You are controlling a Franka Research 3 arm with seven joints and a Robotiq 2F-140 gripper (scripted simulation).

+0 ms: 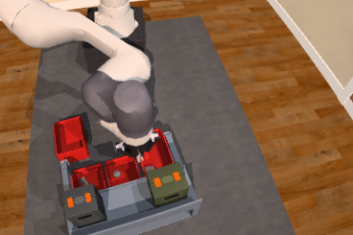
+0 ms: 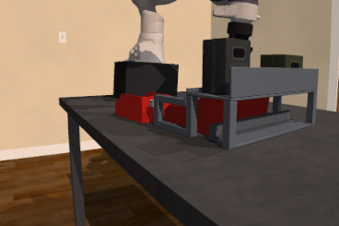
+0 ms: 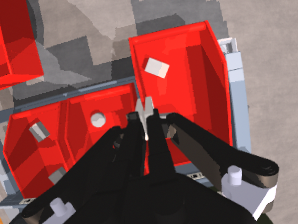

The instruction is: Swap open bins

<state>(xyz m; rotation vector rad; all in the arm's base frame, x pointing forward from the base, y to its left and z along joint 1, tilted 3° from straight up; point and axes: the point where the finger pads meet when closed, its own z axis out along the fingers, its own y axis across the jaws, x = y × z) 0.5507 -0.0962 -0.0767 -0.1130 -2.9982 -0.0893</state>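
Note:
The bin with parts (image 1: 158, 154) (image 3: 175, 97) is in the right place of the shelf. Its front end sticks out past the front lip and looks higher than the other bins; whether its base touches the shelf floor is hidden. A pale block (image 3: 156, 67) lies in it. My gripper (image 1: 139, 157) (image 3: 146, 106) points down, its closed fingertips on the top of this bin's left side wall, apparently pinching it. The empty bin (image 1: 70, 135) (image 2: 131, 107) (image 3: 17, 45) stands on the table, left of and in front of the shelf.
The middle bin (image 1: 126, 164) (image 3: 102, 102) and left bin (image 1: 96, 174) (image 3: 30, 145) sit in the shelf (image 1: 125, 200) (image 2: 274, 82) with parts inside. A dark grey case (image 1: 85, 207) (image 2: 216, 65) and a green case (image 1: 168, 188) (image 2: 272, 61) stand on its top, behind the bins.

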